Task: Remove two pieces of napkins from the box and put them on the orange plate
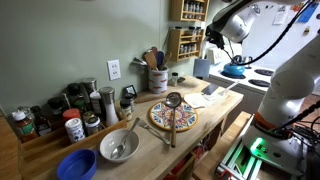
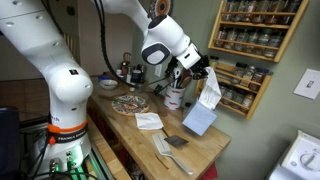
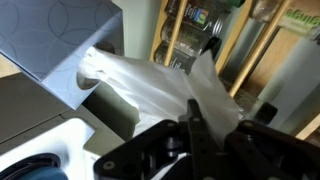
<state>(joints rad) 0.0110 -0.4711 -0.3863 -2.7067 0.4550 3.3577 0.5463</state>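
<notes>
The end effector [image 3: 195, 118] is pressed together on a white napkin [image 3: 150, 85], pinching its crumpled upper edge. In the wrist view the sheet stretches from the fingertips toward 10 o'clock and runs into the slot of the box [image 3: 55, 40], so its far end is not yet out.

In an exterior view the end effector [image 2: 197, 72] hangs high in front of the wooden spice rack [image 2: 255, 40]. The napkin [image 2: 211, 88] trails down at 5 o'clock to the pale blue box [image 2: 200, 118], which is tilted. I cannot tell whether the box touches the surface [image 2: 215, 150].

The orange plate [image 2: 116, 103] lies on the surface well apart from the box, at about 8 o'clock. In an exterior view a ladle [image 1: 172, 105] rests across the plate [image 1: 152, 118].
</notes>
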